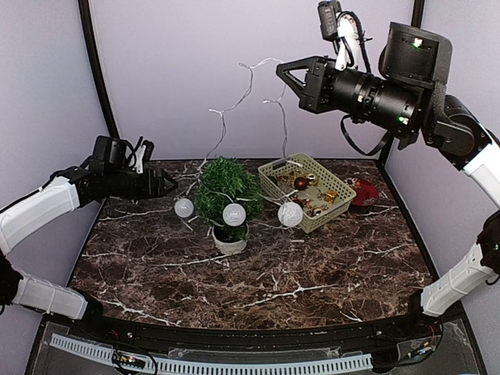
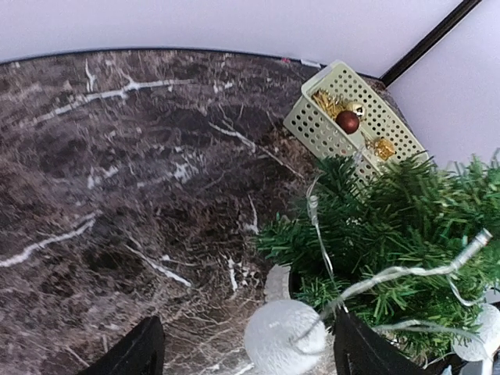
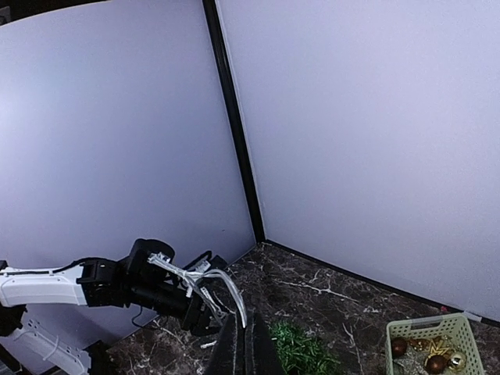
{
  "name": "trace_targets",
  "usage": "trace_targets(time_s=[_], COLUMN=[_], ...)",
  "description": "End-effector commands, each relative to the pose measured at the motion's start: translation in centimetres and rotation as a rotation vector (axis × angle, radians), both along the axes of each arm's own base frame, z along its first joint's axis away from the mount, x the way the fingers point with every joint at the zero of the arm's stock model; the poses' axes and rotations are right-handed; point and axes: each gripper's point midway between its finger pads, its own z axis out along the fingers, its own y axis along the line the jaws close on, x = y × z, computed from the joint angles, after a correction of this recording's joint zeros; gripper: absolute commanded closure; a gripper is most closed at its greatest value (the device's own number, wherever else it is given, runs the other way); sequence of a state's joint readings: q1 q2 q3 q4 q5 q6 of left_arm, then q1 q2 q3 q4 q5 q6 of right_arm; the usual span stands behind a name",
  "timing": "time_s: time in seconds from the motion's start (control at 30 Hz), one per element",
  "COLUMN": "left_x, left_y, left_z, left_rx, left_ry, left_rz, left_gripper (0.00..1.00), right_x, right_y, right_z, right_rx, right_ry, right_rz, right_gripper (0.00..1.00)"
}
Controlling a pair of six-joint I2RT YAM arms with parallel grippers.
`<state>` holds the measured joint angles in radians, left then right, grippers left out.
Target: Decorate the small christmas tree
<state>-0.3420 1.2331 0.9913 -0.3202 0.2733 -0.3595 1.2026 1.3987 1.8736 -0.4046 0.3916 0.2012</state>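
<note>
Bushy dark-green small christmas tree [image 1: 226, 187] in its white pot [image 1: 229, 244] wears white globes [image 1: 233, 214]; left tool [image 1: 168, 184] gapes, right tool [image 1: 282, 74] pinches the light string [image 2: 406, 271].

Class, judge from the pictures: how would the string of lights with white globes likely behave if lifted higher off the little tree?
Probably floppy: the string of lights sags in loose bends from the right claw to the small christmas tree. Likely light, since thin wire carries it. Its white globes might swing or snag on branches.
</note>
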Motion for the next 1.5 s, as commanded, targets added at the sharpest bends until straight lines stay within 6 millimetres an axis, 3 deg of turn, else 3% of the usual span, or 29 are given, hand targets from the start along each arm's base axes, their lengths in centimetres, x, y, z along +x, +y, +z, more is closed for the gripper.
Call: trace_targets(time_s=[0.0,0.17,0.3,0.63,0.7,0.9,1.13,1.37,1.47], left_x=[-1.3,-4.7,-6.5,-5.3,-4.9,-4.7,-6.1,-6.4,-6.0], left_y=[1.6,-1.5,-3.4,-8.0,-8.3,-8.9,-10.2,-10.1,-9.8], left_z=[5.3,8.0,7.6,4.6,4.3,4.0,5.1,5.3,5.0], left_rx=[0.086,0.007,0.002,0.042,0.044,0.026,-0.034,-0.040,-0.023], left_ry=[-0.232,-0.434,-0.509,-0.444,-0.439,-0.412,-0.433,-0.434,-0.430], left_rz=[-0.029,-0.235,-0.316,-0.409,-0.406,-0.406,-0.448,-0.446,-0.421], left_gripper=[0.23,0.26,0.29,0.29,0.29,0.42,0.31,0.20,0.22], right_x=[0.8,0.9,0.9,0.8,0.8,0.7,0.7,0.6,0.5], right_y=[-1.0,-1.0,-1.1,-1.5,-1.8,-2.3,-2.3,-2.5,-2.6], right_z=[0.9,1.0,1.0,0.8,0.9,0.8,0.4,0.5,0.5], right_rx=[0.012,0.017,0.023,0.039,0.044,0.049,0.045,0.052,0.057], right_ry=[-0.014,-0.015,-0.012,0.003,0.003,0.005,0.008,0.009,0.010], right_rz=[-0.060,-0.062,-0.063,-0.063,-0.066,-0.073,-0.074,-0.071,-0.068], right_gripper=[1.00,1.00,1.00,1.00,1.00,1.00,1.00,1.00,1.00])
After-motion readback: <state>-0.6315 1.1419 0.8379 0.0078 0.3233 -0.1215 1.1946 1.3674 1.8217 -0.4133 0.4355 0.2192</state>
